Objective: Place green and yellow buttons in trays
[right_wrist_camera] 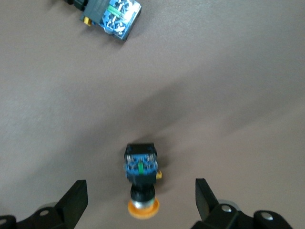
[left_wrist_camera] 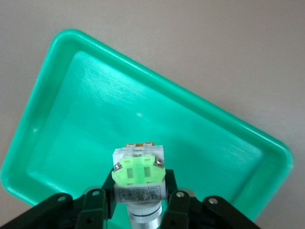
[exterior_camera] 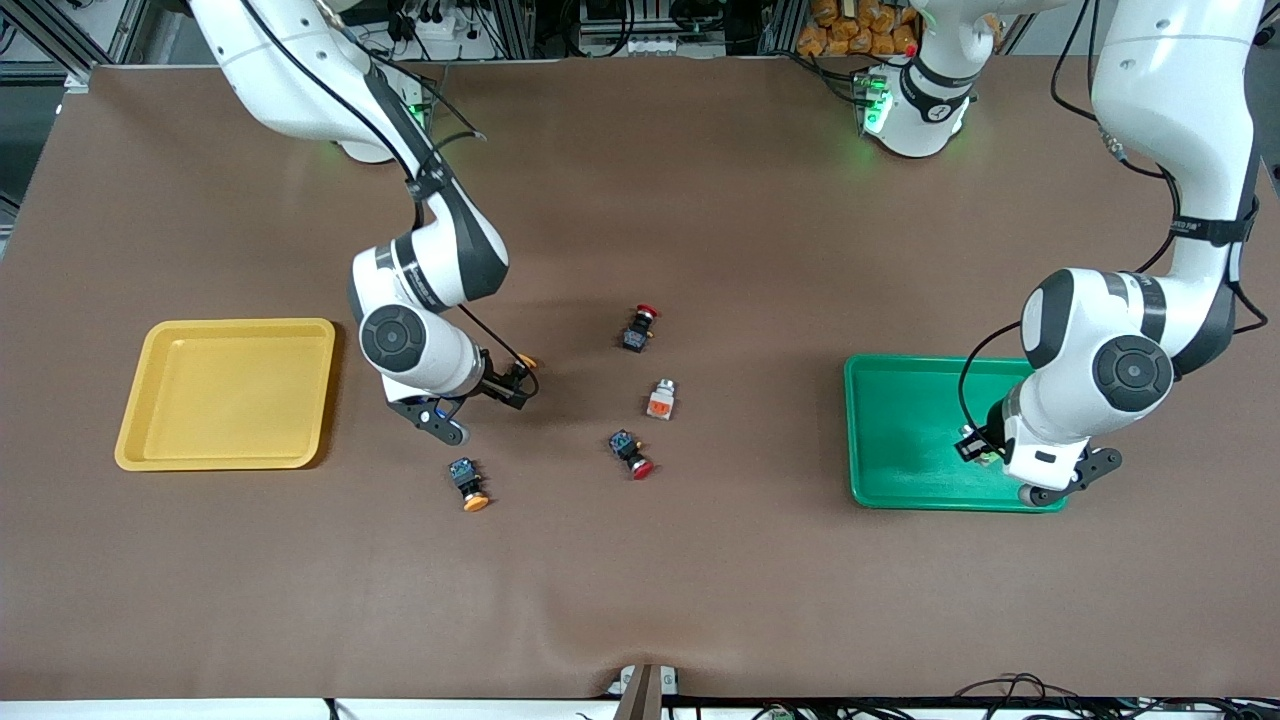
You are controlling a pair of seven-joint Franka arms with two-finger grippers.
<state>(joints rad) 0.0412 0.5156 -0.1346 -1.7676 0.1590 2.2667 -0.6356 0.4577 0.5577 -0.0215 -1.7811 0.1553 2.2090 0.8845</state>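
Note:
My left gripper [left_wrist_camera: 139, 191] [exterior_camera: 975, 447] hangs over the green tray [left_wrist_camera: 143, 105] [exterior_camera: 900, 430], shut on the silver-white button with the green face [left_wrist_camera: 138, 171]. My right gripper [right_wrist_camera: 140, 198] [exterior_camera: 510, 383] is open, low over the table between the yellow tray [exterior_camera: 230, 400] and the middle. A black-bodied button with an orange-yellow cap [right_wrist_camera: 141, 167] lies between its fingers, untouched; only its cap [exterior_camera: 527, 362] shows from the front. A second yellow-capped button [exterior_camera: 469, 484] lies on the table nearer the front camera. The yellow tray holds nothing.
Two red-capped black buttons [exterior_camera: 638, 328] [exterior_camera: 631, 453] and a silver-white one with an orange face [exterior_camera: 660, 400] lie mid-table. In the right wrist view another blue-based button [right_wrist_camera: 109, 12] lies well away from the one between the fingers.

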